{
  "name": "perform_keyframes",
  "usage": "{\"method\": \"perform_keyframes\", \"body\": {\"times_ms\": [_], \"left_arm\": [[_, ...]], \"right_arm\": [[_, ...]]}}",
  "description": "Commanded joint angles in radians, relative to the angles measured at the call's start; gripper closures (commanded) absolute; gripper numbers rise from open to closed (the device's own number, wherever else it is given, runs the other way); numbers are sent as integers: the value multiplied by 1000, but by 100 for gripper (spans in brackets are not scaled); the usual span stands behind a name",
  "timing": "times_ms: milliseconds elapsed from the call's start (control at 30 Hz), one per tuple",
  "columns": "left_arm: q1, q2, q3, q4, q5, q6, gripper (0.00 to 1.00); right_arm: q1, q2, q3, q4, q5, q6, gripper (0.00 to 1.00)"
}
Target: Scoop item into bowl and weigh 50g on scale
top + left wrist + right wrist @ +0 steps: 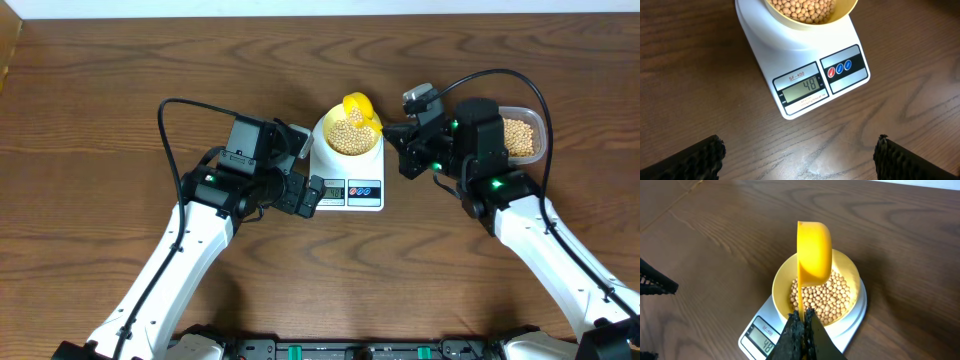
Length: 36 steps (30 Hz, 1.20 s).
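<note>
Right gripper is clamped shut on the thin handle of the bright yellow plastic long-handled scoop, holding it tipped on its side over the far edge of the small round pale-yellow bowl. The bowl sits on the platform of the flat white digital kitchen scale and holds a good heap of small round beige beans. The scale's LCD display reads 48, with red and blue buttons beside it.

Over on the other side, the left gripper hangs wide open and empty just left of the scale, its black ribbed fingers spread well apart above the dark wood-grain worktop.

Behind the right arm sits a clear rectangular plastic tub on the worktop, with more beans in it.
</note>
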Motion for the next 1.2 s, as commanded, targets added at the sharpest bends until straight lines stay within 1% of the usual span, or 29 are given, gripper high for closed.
{"method": "perform_keyframes", "body": {"times_ms": [0, 100, 167, 267, 333, 500, 767, 833, 900, 933, 1167], "left_arm": [[0, 8, 6, 0, 4, 16, 3], [0, 8, 6, 1, 4, 16, 3], [0, 8, 6, 1, 4, 16, 3], [0, 8, 6, 1, 4, 16, 3], [0, 8, 6, 1, 4, 16, 3], [0, 8, 6, 1, 4, 16, 3], [0, 8, 6, 1, 4, 16, 3], [0, 8, 6, 1, 4, 16, 3], [0, 8, 6, 1, 4, 16, 3], [0, 8, 6, 1, 4, 16, 3], [0, 8, 6, 1, 4, 16, 3]], "right_arm": [[8, -19, 7, 9, 21, -11, 99], [11, -19, 7, -6, 22, -51, 99], [10, -19, 7, -5, 73, -25, 99], [11, -19, 7, 17, 5, 27, 99], [11, -19, 7, 18, -23, 33, 99], [10, -19, 7, 20, -22, 52, 99], [10, -19, 7, 24, 19, 53, 99], [14, -19, 7, 13, 18, 29, 99], [18, -19, 7, -13, 23, -45, 99], [18, -19, 7, -14, 27, -45, 99], [16, -19, 7, 61, 30, 21, 99]]}}
